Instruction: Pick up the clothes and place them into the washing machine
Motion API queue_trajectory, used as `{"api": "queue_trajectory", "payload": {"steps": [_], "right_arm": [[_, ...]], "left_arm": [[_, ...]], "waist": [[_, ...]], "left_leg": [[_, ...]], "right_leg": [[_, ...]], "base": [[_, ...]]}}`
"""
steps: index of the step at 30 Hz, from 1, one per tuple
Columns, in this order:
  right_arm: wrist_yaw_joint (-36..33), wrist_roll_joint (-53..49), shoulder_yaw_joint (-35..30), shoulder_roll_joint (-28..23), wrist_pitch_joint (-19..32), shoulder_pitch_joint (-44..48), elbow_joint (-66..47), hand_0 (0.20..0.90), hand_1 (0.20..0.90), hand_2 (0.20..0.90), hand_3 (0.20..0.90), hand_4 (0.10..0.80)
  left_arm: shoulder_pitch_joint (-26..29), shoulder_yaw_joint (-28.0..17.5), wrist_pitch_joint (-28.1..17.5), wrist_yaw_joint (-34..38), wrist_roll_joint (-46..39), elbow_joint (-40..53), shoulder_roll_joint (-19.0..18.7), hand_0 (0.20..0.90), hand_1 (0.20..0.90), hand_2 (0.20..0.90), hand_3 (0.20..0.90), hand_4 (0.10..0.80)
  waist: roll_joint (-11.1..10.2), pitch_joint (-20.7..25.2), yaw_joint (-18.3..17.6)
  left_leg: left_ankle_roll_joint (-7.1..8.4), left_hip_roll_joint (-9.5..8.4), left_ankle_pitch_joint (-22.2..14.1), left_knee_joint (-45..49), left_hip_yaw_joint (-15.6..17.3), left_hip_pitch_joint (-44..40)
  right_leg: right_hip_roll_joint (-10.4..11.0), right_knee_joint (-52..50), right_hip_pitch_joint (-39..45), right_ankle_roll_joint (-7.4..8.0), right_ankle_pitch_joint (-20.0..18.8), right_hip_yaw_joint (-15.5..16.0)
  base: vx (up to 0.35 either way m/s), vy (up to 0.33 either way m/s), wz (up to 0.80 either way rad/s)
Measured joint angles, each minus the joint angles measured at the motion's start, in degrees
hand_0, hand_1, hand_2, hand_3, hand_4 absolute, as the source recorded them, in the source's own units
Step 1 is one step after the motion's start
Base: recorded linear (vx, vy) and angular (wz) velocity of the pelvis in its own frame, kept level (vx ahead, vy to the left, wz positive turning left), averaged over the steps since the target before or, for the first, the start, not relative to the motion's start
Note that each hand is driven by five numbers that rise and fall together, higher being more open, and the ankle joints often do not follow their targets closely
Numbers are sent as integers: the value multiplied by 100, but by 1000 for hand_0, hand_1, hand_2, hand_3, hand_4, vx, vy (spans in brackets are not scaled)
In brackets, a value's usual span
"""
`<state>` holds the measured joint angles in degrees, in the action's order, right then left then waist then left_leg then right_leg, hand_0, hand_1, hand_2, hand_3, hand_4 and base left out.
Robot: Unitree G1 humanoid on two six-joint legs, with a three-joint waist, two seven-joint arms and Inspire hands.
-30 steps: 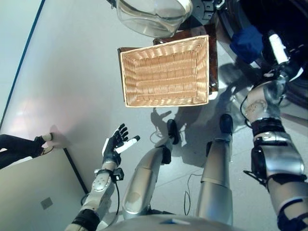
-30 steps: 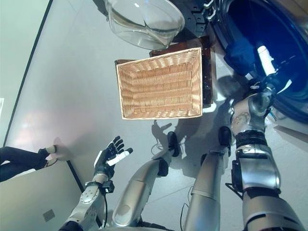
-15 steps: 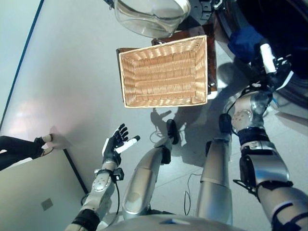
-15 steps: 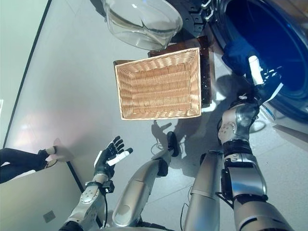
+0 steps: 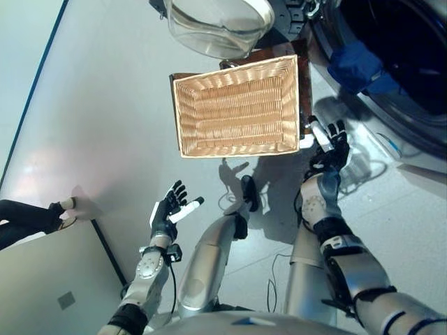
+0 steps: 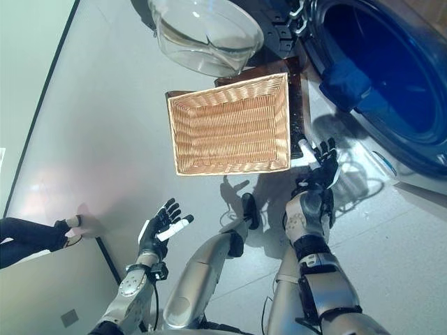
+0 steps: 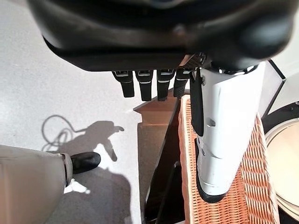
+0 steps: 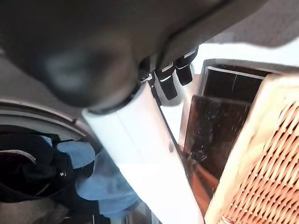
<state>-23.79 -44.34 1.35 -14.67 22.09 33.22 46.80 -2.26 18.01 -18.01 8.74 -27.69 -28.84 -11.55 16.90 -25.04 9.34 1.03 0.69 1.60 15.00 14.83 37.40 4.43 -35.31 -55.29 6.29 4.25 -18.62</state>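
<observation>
A blue garment [image 5: 357,61] lies in the mouth of the washing machine drum [image 6: 391,77], draped over its lower rim; the right wrist view shows the blue garment [image 8: 96,179] there too. The wicker basket [image 5: 237,106] stands on a dark stand and holds nothing. My right hand [image 5: 328,145] is open and holds nothing, hanging just right of the basket and below the drum opening. My left hand [image 5: 167,211] is open and idle, low on the left over the floor.
The washer's glass door [image 5: 218,24] hangs open above the basket. A dark stand [image 5: 305,91] shows under the basket's right edge. A person's leg and shoe [image 5: 42,213] lie at the left edge, above a grey panel [image 5: 56,286].
My right hand has drawn back out of the drum mouth, down and left to beside the basket, with nothing in it. The blue garment stays in the drum. The left hand has not moved.
</observation>
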Motion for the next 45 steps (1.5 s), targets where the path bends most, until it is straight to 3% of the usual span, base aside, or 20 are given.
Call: {"api": "queue_trajectory", "payload": {"steps": [10,22,38,45], "right_arm": [[12,-418,-381,-13,73,84,88,900,900,900,900,800],[27,-801,-405,-118,42,554,396,900,900,900,900,800],[10,-970,-475,-813,42,1667,417,900,900,900,900,800],[12,-1215,-589,-1045,18,2110,1015,900,900,900,900,800]], "left_arm": [[-6,2,-2,44,-2,-64,5,900,900,900,900,800],[-33,16,-9,36,-13,329,2,900,900,900,900,800],[-233,40,-37,-125,-47,938,-210,900,900,900,900,800],[-265,54,-105,-131,-197,1168,-311,900,900,900,900,800]], "waist": [[0,0,-67],[-2,-2,-49],[-15,-11,231],[-19,-15,273]], "left_leg": [[11,41,-3,-2,62,11],[25,49,-13,82,60,316],[57,44,-30,288,-17,735],[88,37,-41,474,-107,1018]], "right_leg": [[-41,21,-23,-26,-26,-9],[-73,-57,-328,-19,-24,-52],[-29,-378,-740,-97,86,0],[-4,-618,-994,-134,153,70]], "base": [[-2,2,-1],[-10,-8,2],[10,-19,7],[28,-33,11]]}}
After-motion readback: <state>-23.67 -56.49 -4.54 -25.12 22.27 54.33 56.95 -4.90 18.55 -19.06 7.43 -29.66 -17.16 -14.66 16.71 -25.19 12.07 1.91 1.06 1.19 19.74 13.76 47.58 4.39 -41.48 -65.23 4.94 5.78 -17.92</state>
